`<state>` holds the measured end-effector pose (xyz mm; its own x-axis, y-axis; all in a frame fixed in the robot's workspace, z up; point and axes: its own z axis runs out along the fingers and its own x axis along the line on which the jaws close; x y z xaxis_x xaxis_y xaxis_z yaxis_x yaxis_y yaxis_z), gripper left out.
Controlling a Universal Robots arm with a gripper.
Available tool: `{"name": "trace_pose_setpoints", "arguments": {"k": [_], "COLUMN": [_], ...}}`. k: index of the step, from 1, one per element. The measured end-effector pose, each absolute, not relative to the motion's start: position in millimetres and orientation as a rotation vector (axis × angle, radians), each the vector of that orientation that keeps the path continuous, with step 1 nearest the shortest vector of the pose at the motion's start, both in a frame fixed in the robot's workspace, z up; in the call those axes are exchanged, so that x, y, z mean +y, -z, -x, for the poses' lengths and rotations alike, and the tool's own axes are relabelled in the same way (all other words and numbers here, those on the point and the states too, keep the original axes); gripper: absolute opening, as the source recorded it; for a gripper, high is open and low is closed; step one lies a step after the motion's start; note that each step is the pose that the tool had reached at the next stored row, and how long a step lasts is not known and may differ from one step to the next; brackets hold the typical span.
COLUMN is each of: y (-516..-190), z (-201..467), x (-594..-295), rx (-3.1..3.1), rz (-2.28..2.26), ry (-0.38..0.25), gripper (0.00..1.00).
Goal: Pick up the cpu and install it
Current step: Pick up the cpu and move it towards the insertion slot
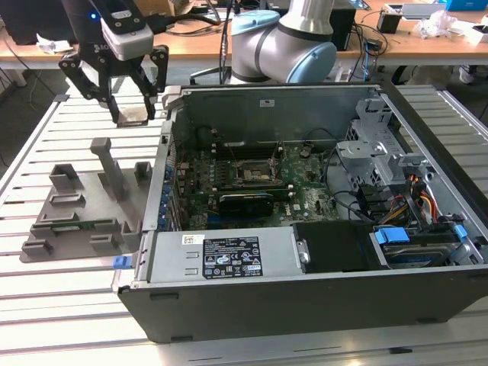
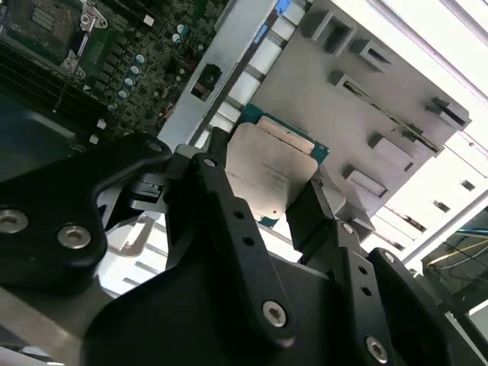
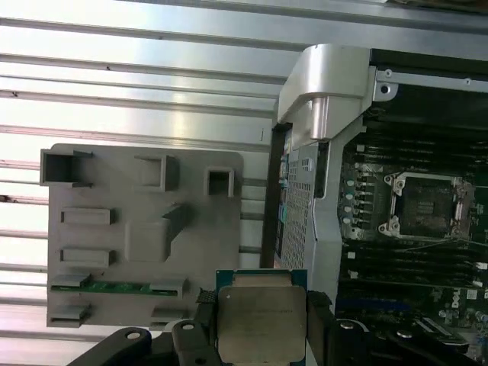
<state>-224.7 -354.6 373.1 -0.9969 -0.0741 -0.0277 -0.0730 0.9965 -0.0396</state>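
The cpu (image 3: 261, 324), a flat square chip with a silver-grey top plate and a greenish rim, sits gripped at its two sides between the black fingers of my gripper (image 3: 261, 309) in both wrist views (image 2: 271, 171). In the exterior view the gripper (image 1: 132, 114) hangs above the slatted table at the exterior view's left, beyond the grey holder tray (image 1: 84, 206) and outside the open computer case. The empty motherboard socket (image 1: 252, 174) with its metal frame lies inside the case, also seen as the socket (image 3: 423, 204) in the first wrist view.
The case's metal side wall (image 1: 164, 175) stands between the gripper and the motherboard. The tray carries upright grey posts (image 1: 109, 164) and a green memory stick (image 3: 118, 287). A drive cage (image 1: 374, 145) and cables fill the case's side at the exterior view's right.
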Motion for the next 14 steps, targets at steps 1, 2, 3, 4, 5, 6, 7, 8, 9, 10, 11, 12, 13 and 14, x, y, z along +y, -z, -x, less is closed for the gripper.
{"name": "trace_pose_setpoints", "arguments": {"k": [1, 2, 3, 4, 5, 6, 7, 8, 9, 10, 11, 12, 13, 14], "y": [-373.0, -373.0, -372.8, -372.7, -372.7, -372.6, -372.5, -372.4, -372.2, -372.0, -371.5, -371.4, -371.3, -371.0], "z": [222.0, 216.8, 211.2, 208.6, 205.6, 200.9, 197.0, 194.4, 189.9, 184.0, 167.1, 163.9, 161.1, 157.7], "x": [-354.4, -353.9, -353.4, -353.1, -352.8, -352.4, -352.1, -352.0, -351.8, -351.5, -351.1, -351.0, -351.0, -350.9], "rx": [3.110, 3.110, 3.110, 3.110, 3.110, 3.110, 3.110, 3.110, 3.110, 3.110, 3.110, 3.110, 3.110, 3.110], "rz": [0.115, 0.115, 0.115, 0.114, 0.115, 0.115, 0.115, 0.115, 0.115, 0.115, 0.115, 0.115, 0.115, 0.115], "ry": [0.060, 0.060, 0.060, 0.060, 0.061, 0.061, 0.061, 0.062, 0.062, 0.062, 0.065, 0.065, 0.065, 0.065], "gripper": [0.55, 0.55, 0.55, 0.55, 0.55, 0.55, 0.55, 0.55, 0.55, 0.55, 0.55, 0.55, 0.55, 0.55]}}
